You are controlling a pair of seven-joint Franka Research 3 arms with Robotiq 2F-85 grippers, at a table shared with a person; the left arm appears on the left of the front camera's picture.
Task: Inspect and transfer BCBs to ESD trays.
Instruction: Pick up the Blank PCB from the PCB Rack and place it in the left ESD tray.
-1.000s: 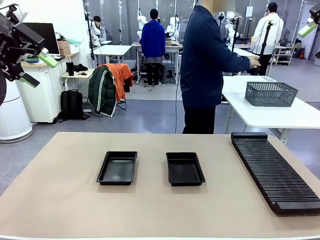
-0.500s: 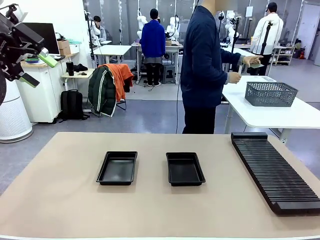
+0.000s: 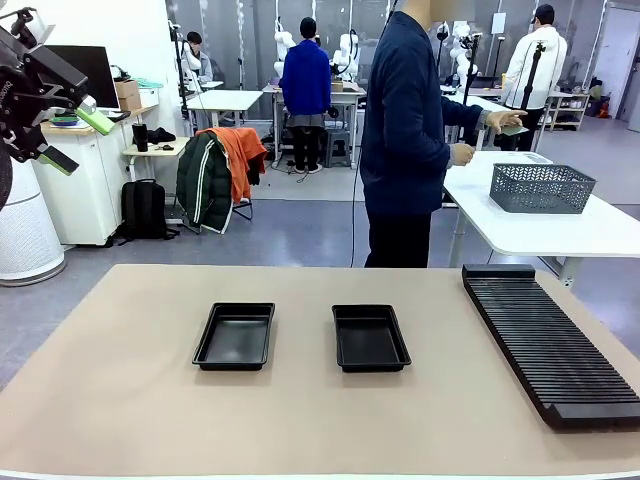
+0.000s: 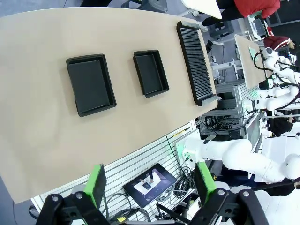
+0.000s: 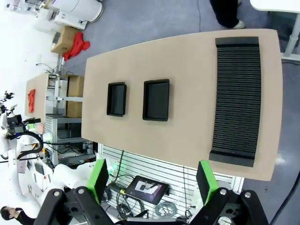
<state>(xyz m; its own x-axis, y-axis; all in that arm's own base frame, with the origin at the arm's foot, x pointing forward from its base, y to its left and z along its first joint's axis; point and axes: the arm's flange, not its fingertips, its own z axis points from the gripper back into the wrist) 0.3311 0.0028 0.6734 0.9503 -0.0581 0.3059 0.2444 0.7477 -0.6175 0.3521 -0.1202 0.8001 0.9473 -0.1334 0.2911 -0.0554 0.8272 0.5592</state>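
Evidently nothing is within reach yet: both ESD trays sit empty on the tan table, and the left gripper and right gripper hang high above it, jaws wide, holding nothing. The person's hand, farther off, seems to hold a thin flat piece, perhaps a BCB, too small to confirm. Better to wait for a clear handover, then pinch the board by its edges and lay it flat inside one rim.
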